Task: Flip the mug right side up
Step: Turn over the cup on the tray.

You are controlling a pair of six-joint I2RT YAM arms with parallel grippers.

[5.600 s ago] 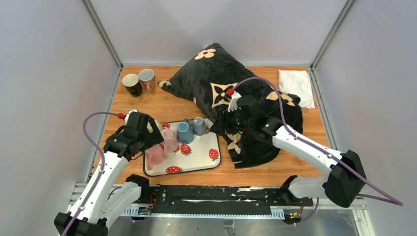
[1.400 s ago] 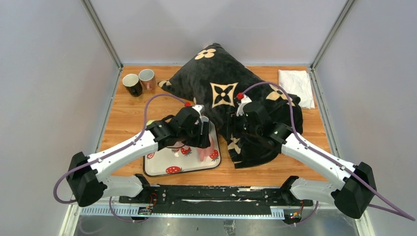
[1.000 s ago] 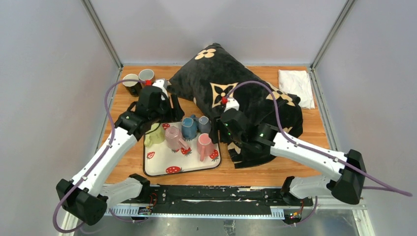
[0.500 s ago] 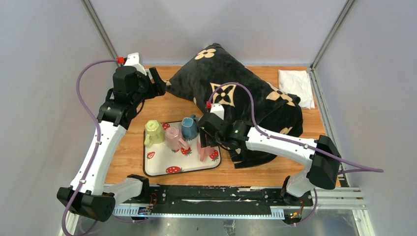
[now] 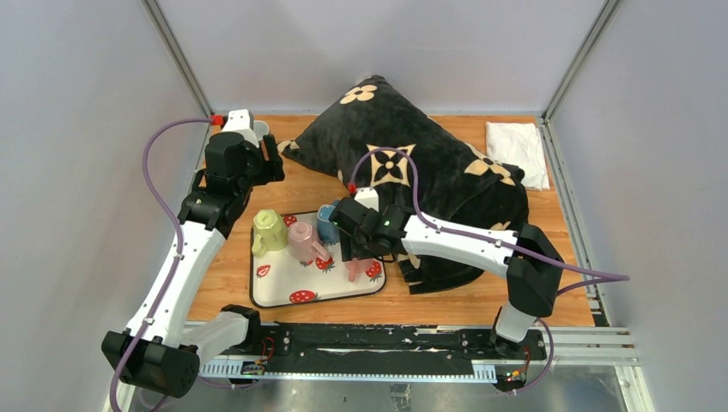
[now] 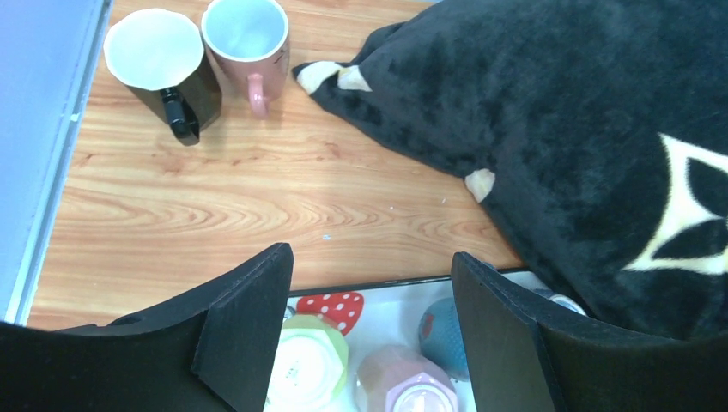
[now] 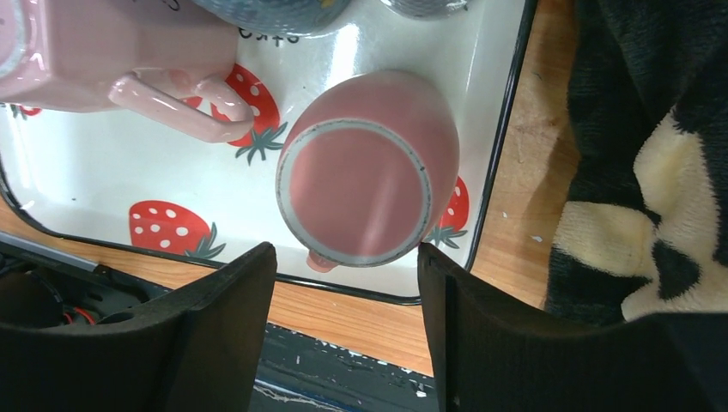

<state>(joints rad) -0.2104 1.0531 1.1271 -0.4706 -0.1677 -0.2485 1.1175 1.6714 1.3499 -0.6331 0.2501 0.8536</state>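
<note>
A pink mug stands upside down on the strawberry tray, its flat base facing up; it also shows in the top view. My right gripper is open and empty, straight above this mug, with its fingers apart on either side and not touching it; in the top view the right gripper hovers over the tray's right part. My left gripper is open and empty, high above the wood behind the tray; in the top view the left gripper is at the back left.
On the tray also sit a yellow-green mug, a pale pink mug and a blue mug. A black mug and a pink mug stand upright at back left. A black pillow and a white cloth lie at the right.
My right gripper has come down to just above the upside-down pink mug. My left arm has swung from the tray to the back left.
</note>
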